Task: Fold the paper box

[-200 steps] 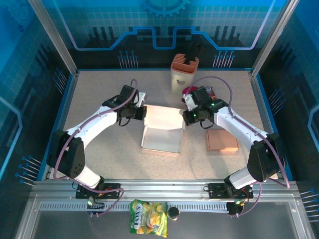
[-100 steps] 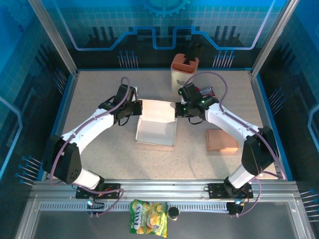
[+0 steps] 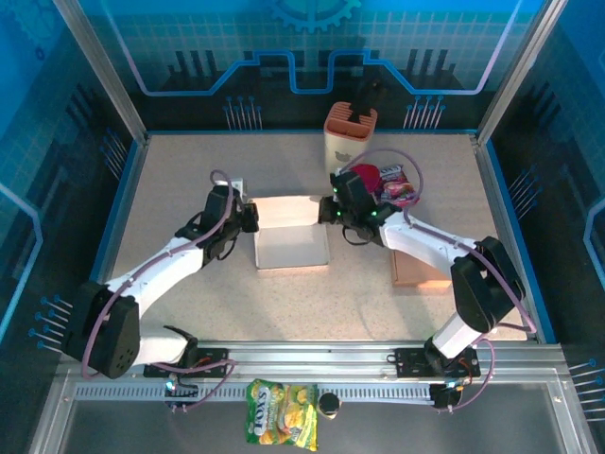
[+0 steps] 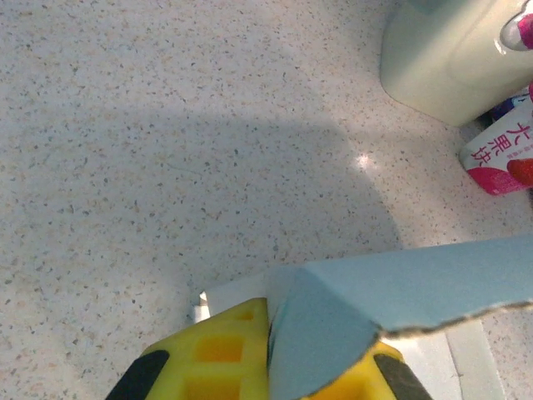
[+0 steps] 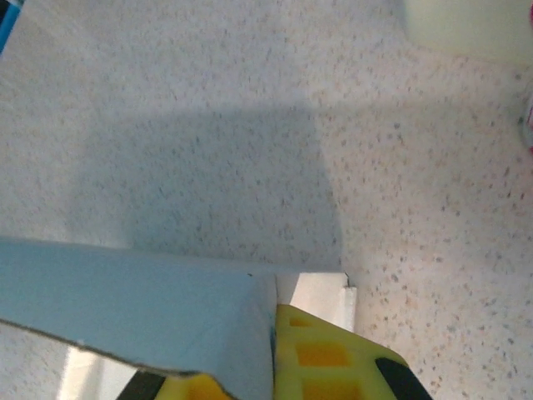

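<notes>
At the middle of the speckled surface (image 3: 189,170) lies the white paper box (image 3: 291,248), with both arms reaching forward from their bases and bending inward, so their wrists face each other across the box's far edge. Left end effector (image 3: 250,217) is clamped on the box's far left flap and right end effector (image 3: 326,210) on its far right flap, paper pinched between yellow fingers (image 4: 225,354) in each wrist view. Behind the box stands a cream container (image 3: 348,142), and beside it lies a pink carton (image 4: 500,154) printed with red Chinese characters; lettering on the yellow-green snack bag (image 3: 282,426) near the bases cannot be read.
</notes>
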{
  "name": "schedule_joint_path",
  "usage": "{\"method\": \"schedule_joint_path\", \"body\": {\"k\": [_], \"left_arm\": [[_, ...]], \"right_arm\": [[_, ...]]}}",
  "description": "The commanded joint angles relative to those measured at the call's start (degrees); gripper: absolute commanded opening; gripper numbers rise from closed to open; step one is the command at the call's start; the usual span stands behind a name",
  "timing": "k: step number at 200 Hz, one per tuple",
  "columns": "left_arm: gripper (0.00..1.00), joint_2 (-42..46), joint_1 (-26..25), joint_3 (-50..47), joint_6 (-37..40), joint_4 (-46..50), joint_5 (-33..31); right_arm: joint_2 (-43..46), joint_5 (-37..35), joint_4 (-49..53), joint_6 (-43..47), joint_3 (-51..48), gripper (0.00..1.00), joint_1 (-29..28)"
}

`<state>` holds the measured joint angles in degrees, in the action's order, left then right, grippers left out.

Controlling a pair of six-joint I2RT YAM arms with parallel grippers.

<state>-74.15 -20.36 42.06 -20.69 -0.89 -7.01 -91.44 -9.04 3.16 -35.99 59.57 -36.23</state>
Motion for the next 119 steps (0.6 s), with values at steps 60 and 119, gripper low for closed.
{"method": "schedule_joint_path", "body": {"k": [60, 119], "left_arm": [[0.00, 7.06, -7.35, -13.15, -0.68, -21.58, 0.72], [0.00, 9.53, -16.49, -20.71, -2.72, -25.47, -13.47]], "right_arm": [[5.94, -0.15, -23.44, 6.20, -14.53, 0.00, -5.09], [9.32, -7.08, -16.63, 6.55, -18.62, 0.00, -7.82]]}}
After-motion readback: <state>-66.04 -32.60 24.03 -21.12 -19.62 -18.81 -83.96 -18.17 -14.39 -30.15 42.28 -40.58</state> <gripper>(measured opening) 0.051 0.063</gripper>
